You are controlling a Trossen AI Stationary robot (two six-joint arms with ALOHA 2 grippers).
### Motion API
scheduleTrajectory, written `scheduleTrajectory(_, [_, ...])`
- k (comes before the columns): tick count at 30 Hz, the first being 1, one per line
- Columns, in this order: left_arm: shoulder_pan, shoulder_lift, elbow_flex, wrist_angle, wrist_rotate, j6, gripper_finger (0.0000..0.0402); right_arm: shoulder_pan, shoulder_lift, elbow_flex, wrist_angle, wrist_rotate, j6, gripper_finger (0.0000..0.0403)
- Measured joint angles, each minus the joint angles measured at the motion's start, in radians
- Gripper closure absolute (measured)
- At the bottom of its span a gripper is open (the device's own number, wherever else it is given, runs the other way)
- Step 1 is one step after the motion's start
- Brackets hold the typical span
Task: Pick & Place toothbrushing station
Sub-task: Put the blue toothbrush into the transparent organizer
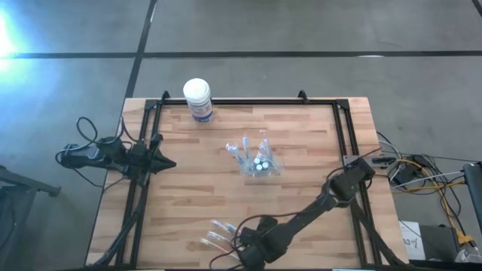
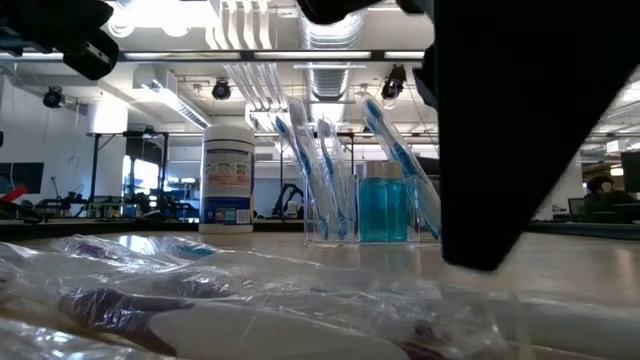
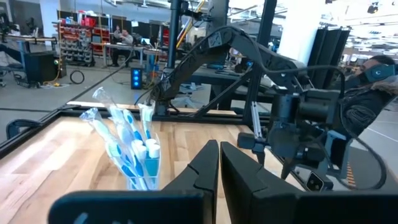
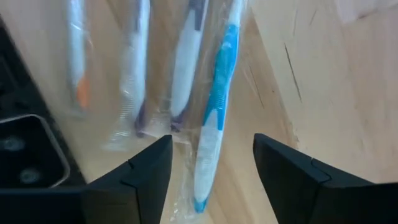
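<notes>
Wooden table (image 1: 301,150): right hand (image 4: 211,165) low at near edge, fingers partly open over wrapped toothbrushes (image 4: 214,106). Left hand (image 3: 219,163) parked at left side, closed. Toothbrushing station (image 1: 258,162) mid-table, clear walls barely discernible.

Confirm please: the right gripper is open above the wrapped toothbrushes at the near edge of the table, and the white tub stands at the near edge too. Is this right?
Not quite. The white tub stands at the far edge, as the high view shows. The rest holds: the right gripper is open above the wrapped toothbrushes at the near edge of the table.
</notes>
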Motion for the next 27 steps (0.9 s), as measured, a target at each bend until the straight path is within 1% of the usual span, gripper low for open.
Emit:
scheduleTrajectory(8, [0.000, 0.000, 0.000, 0.000, 0.001, -0.007, 0.0381, 0.000, 0.005, -0.051, -0.017, -0.003, -0.002, 0.0189])
scheduleTrajectory(14, [0.000, 0.000, 0.000, -0.001, 0.001, -0.008, 0.0383, 0.000, -0.001, -0.093, 0.003, -0.017, -0.019, 0.0216])
scheduleTrajectory(19, [0.000, 0.000, 0.000, -0.002, 0.001, -0.009, 0.0381, -0.004, -0.005, -0.121, 0.023, -0.030, -0.033, 0.0260])
scheduleTrajectory(27, [0.000, 0.000, 0.000, -0.002, 0.001, -0.014, 0.0382, -0.010, -0.005, -0.156, 0.024, -0.029, -0.071, 0.0366])
